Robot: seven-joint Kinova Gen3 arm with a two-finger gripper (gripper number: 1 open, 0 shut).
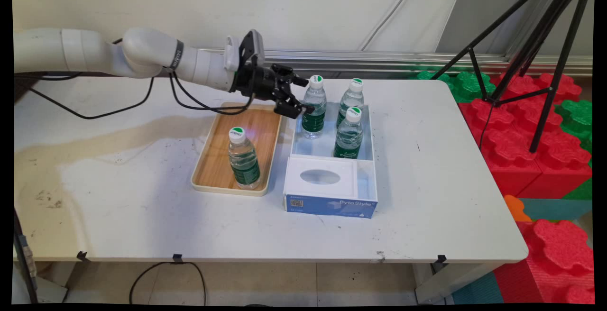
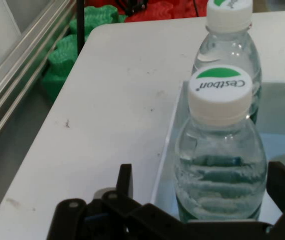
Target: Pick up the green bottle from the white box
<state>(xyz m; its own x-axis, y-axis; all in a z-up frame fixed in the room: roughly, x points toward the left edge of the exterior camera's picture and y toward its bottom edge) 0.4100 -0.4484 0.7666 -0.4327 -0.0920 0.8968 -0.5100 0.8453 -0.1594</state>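
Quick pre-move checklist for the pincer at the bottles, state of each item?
1. Black two-finger pincer open: ok, fingers spread either side of the back-left clear plastic water bottle with green label.
2. Bottle between the fingers: ok in the hand view.
3. Bottle upright in the white open box: ok.
4. Fingers touching the bottle: cannot tell.
5. Neighbouring two bottles upright: ok.
6. Single bottle standing on the wooden tray: ok.

Clear glossy plastic bottle (image 2: 220, 165); wood-grain tray (image 1: 223, 159).
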